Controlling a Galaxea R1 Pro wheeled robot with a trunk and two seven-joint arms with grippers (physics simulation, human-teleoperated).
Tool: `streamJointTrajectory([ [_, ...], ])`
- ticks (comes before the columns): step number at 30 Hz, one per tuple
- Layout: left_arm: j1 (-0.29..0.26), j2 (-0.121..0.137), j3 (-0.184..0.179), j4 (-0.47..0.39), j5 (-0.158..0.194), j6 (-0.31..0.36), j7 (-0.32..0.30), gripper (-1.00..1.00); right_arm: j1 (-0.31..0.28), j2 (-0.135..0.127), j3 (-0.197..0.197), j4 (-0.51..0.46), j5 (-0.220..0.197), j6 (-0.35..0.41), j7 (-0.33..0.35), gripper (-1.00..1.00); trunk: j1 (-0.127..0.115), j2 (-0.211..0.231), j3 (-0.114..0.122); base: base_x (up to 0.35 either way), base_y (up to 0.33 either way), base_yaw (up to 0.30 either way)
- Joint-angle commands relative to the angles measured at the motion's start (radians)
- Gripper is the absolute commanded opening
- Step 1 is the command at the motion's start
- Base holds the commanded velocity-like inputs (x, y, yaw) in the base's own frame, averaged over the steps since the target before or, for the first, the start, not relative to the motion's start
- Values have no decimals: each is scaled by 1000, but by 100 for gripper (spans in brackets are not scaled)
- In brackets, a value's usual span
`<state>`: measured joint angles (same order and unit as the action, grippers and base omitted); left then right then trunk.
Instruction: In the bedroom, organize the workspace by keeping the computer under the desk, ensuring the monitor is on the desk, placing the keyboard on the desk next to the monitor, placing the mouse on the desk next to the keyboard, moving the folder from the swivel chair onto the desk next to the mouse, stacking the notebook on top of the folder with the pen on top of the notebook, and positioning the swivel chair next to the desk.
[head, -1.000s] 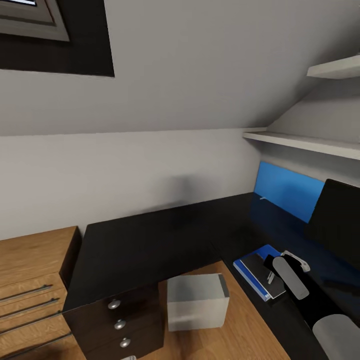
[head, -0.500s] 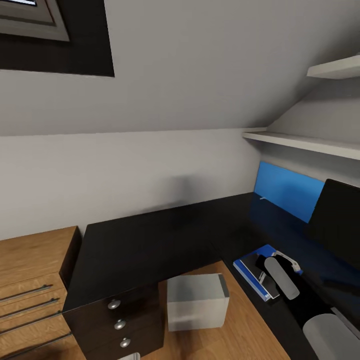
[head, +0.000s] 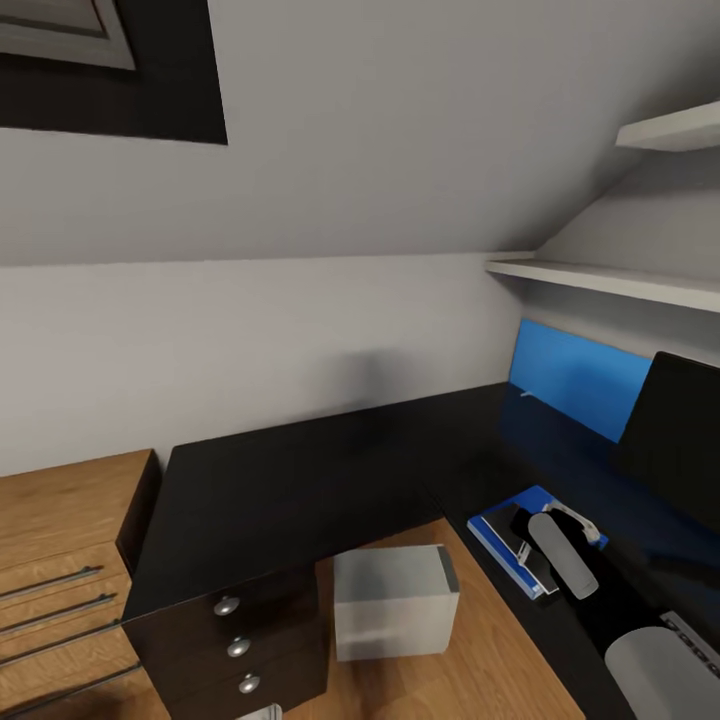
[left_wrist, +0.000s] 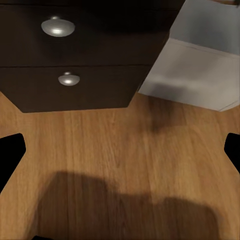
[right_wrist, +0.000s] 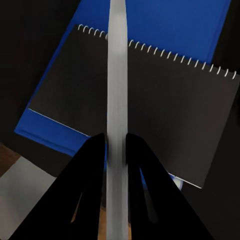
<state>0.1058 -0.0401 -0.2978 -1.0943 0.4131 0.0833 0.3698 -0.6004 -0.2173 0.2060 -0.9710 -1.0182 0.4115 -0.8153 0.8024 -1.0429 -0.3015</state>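
The right gripper pinches the white pen between its two dark fingers, holding it above the dark notebook, which lies on the blue folder on the black desk. The left gripper points at the wooden floor with its fingertips spread wide and nothing between them, near the desk's drawer unit and the grey computer standing at the desk. The monitor stands on the desk beyond the folder.

monitor cut off by frame edge
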Motion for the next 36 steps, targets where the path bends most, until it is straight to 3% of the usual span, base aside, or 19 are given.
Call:
streamJointTrajectory([
  [1,0,0,-1,-3,6,4,6,100,-1,-1,3,-1,-4,4,-7,-100,4,-8,-4,0,0,0],
  [7,0,0,-1,-3,6,4,6,100,-1,-2,1,1,21,4,-6,-100,27,-50,-23,0,0,0],
  [22,0,2,-6,-1,1,-16,4,100,-1,-1,1,6,66,0,-5,-100,27,-50,-23,39,0,0],
  [33,0,2,-6,1,1,-31,4,100,-1,0,3,8,77,0,-5,-100,27,-50,-23,103,-5,0],
  [36,0,2,-5,2,2,-30,4,100,-1,0,3,9,98,-1,-5,-100,27,-50,-23,81,-11,0],
])
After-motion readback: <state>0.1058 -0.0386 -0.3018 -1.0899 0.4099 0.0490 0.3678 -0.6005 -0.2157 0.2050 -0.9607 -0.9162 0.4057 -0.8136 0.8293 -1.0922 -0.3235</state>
